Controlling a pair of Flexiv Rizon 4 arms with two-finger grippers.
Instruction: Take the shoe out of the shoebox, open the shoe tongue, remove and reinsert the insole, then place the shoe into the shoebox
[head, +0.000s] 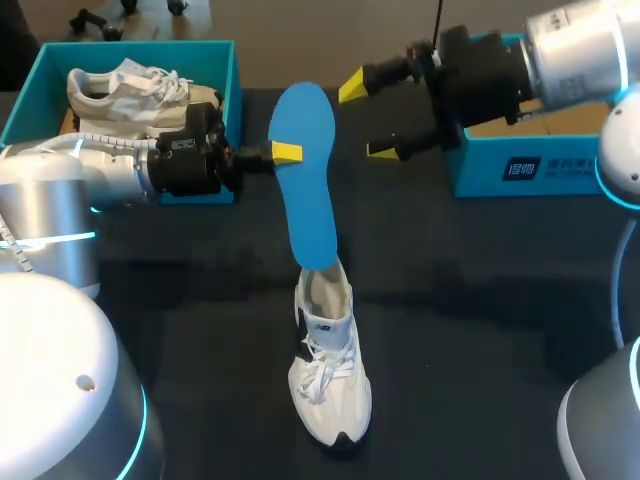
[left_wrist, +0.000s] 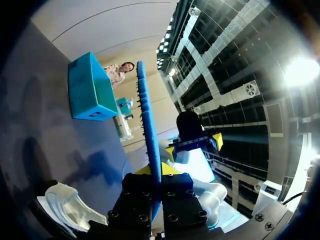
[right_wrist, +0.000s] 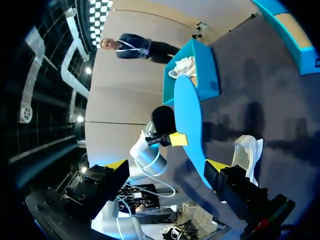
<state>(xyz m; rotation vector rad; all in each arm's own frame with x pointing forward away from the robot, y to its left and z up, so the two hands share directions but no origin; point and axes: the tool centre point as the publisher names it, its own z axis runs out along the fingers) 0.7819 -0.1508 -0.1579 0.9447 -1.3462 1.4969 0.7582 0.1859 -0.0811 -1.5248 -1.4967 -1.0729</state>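
Lower centre, a white mesh sneaker (head: 328, 370) stands on the dark counter (head: 480, 330). A smooth, flat blue insole (head: 305, 170) is held in the air well above the sneaker. The left claw (head: 285, 153) pinches the insole's edge. The right claw (head: 366, 118), upper right, gapes wide and empty. A teal shoebox (head: 236, 85) sits upper left.

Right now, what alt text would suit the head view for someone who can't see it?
The left tool grips a blue insole, its lower end in the air, well above a white shoe on the black table. The right tool hangs open beside the insole's top.
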